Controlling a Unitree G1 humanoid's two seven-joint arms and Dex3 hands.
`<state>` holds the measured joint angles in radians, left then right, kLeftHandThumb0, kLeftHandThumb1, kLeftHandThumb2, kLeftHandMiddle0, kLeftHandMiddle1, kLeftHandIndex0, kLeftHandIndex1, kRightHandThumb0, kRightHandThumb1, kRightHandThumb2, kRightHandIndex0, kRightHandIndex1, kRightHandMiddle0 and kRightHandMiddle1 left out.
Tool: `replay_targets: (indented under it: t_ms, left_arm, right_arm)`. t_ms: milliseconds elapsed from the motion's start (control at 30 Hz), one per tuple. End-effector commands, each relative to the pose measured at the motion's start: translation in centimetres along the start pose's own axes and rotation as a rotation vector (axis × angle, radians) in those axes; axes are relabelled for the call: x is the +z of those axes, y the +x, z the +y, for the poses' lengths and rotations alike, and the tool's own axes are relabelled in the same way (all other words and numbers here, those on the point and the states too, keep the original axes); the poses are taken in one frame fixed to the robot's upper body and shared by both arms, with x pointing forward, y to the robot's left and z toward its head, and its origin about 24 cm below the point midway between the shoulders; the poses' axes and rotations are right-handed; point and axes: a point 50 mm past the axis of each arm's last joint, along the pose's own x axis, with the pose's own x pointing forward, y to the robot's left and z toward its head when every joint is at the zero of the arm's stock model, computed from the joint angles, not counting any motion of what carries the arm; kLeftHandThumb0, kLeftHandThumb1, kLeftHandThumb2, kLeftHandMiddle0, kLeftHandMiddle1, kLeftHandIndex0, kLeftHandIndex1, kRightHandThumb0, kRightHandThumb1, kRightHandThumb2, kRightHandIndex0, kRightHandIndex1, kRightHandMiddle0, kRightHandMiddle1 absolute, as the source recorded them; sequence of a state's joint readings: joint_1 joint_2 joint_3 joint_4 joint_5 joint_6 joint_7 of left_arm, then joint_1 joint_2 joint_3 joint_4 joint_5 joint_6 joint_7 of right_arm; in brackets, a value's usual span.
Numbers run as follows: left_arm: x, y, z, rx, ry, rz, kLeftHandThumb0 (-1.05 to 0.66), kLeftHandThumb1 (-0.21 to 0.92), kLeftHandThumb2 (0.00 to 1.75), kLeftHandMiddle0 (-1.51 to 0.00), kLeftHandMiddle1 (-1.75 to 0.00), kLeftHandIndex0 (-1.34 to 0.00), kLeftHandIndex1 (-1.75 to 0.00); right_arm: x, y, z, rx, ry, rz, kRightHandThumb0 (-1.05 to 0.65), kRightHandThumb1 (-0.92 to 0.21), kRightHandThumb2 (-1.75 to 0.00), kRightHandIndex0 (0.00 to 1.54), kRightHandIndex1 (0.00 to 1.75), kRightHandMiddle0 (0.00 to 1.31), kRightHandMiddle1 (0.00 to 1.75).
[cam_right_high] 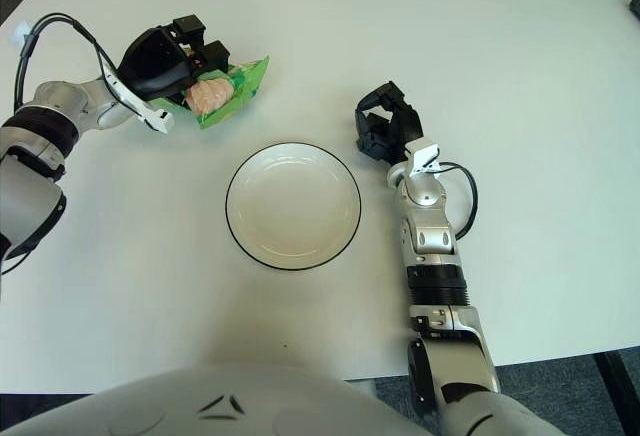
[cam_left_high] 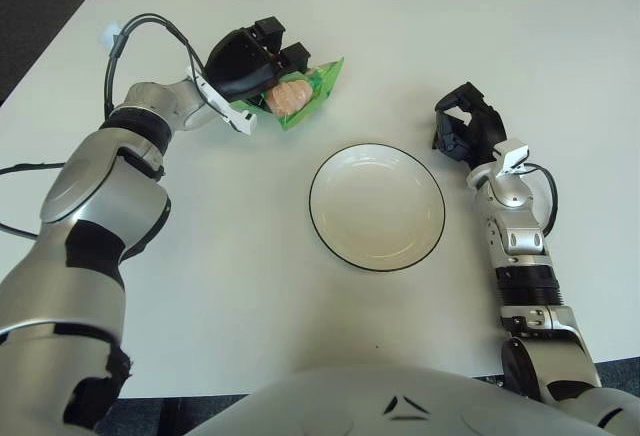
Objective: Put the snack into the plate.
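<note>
Worktop (cam_left_high: 500, 46): a broad white surface carrying everything here; most of it is bare.

Left arm: it reaches up and out toward the far left part of the worktop, wrist turned so the palm faces the plate side.

Right arm: it lies along the right side, forearm pointing away from the robot.

Plate (cam_left_high: 376, 206): white with a thin dark rim, nothing in it, sitting near the middle of the worktop, nearer the robot than the snack and to its right.

Left robot hand (cam_left_high: 248, 60): its dark fingers are curled around the near end of the snack, gripping the wrapper. I'd say it has a real hold, though whether the packet is lifted off the worktop or merely tilted on it I cannot tell.

Right robot hand (cam_left_high: 466, 126): idle, showing just to the right of the plate, its fingers curled in with nothing between them.

Snack (cam_left_high: 292, 94): a green wrapper with a pinkish piece showing through, at the left robot hand, apart from the plate and beyond its upper-left edge.

Step in hand: the grasp looks made; carrying has yet to bring the snack over the plate.

Next move: swing the left robot hand toward the robot and rightward until the snack is above the plate's middle, lower it, then let the fingers go.
</note>
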<state>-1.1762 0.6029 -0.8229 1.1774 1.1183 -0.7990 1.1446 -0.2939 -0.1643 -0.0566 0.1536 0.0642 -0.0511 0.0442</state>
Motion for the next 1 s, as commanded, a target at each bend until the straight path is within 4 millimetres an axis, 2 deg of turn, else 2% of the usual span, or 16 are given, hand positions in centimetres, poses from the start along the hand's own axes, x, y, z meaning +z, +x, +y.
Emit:
replay_targets:
  t_ms: [0, 167, 333, 467, 533, 633, 700, 767, 867, 967]
  left_arm:
    - [-0.2, 0.2, 1.3, 0.128, 0.045, -0.045, 0.41, 0.50, 1.07, -0.46, -1.75, -0.55, -1.75]
    - [0.2, 0.9, 2.7, 0.231, 0.057, -0.140, 0.41, 0.49, 1.08, -0.47, -1.75, -0.55, -1.75]
    - [1.8, 1.6, 5.0, 0.365, -0.009, -0.319, 0.41, 0.49, 1.08, -0.48, -1.74, -0.57, -1.75]
    - [2.9, 1.4, 6.2, 0.424, -0.081, -0.401, 0.41, 0.49, 1.08, -0.48, -1.74, -0.58, -1.75]
    - [3.6, 0.4, 6.6, 0.459, -0.143, -0.438, 0.41, 0.49, 1.08, -0.48, -1.74, -0.59, -1.75]
    - [4.1, -0.6, 6.5, 0.477, -0.193, -0.450, 0.41, 0.49, 1.08, -0.48, -1.74, -0.60, -1.75]
    - [4.2, -0.1, 5.6, 0.443, -0.214, -0.442, 0.41, 0.49, 1.08, -0.48, -1.74, -0.61, -1.75]
    - [4.8, 1.6, 4.8, 0.393, -0.228, -0.451, 0.41, 0.49, 1.07, -0.48, -1.73, -0.61, -1.75]
    - [5.7, 3.6, 4.7, 0.373, -0.222, -0.475, 0.41, 0.49, 1.06, -0.49, -1.71, -0.60, -1.75]
    - [6.2, 4.0, 4.9, 0.368, -0.209, -0.516, 0.41, 0.49, 1.05, -0.50, -1.71, -0.59, -1.75]
  right_arm:
    - [-6.9, -4.5, 0.4, 0.019, 0.020, 0.321, -0.38, -0.69, -0.83, 0.90, 1.75, 0.34, 1.75]
    - [-6.9, -4.5, 0.4, 0.020, 0.015, 0.321, -0.38, -0.69, -0.83, 0.90, 1.75, 0.34, 1.75]
    - [-7.0, -4.5, 0.3, 0.022, 0.009, 0.319, -0.38, -0.69, -0.83, 0.90, 1.75, 0.34, 1.75]
    - [-7.0, -4.6, 0.3, 0.022, 0.007, 0.318, -0.38, -0.69, -0.83, 0.89, 1.75, 0.34, 1.75]
    - [-7.0, -4.6, 0.3, 0.024, 0.006, 0.318, -0.38, -0.69, -0.83, 0.89, 1.75, 0.34, 1.75]
    - [-7.0, -4.6, 0.3, 0.025, 0.004, 0.317, -0.38, -0.69, -0.83, 0.89, 1.75, 0.34, 1.75]
    - [-7.0, -4.5, 0.3, 0.026, 0.004, 0.317, -0.38, -0.69, -0.82, 0.89, 1.75, 0.34, 1.75]
    - [-7.0, -4.5, 0.3, 0.026, 0.003, 0.316, -0.38, -0.69, -0.82, 0.89, 1.75, 0.34, 1.75]
    - [-7.0, -4.5, 0.3, 0.027, 0.003, 0.315, -0.38, -0.69, -0.82, 0.89, 1.75, 0.34, 1.75]
    - [-7.0, -4.5, 0.3, 0.028, 0.001, 0.314, -0.38, -0.70, -0.82, 0.89, 1.75, 0.34, 1.75]
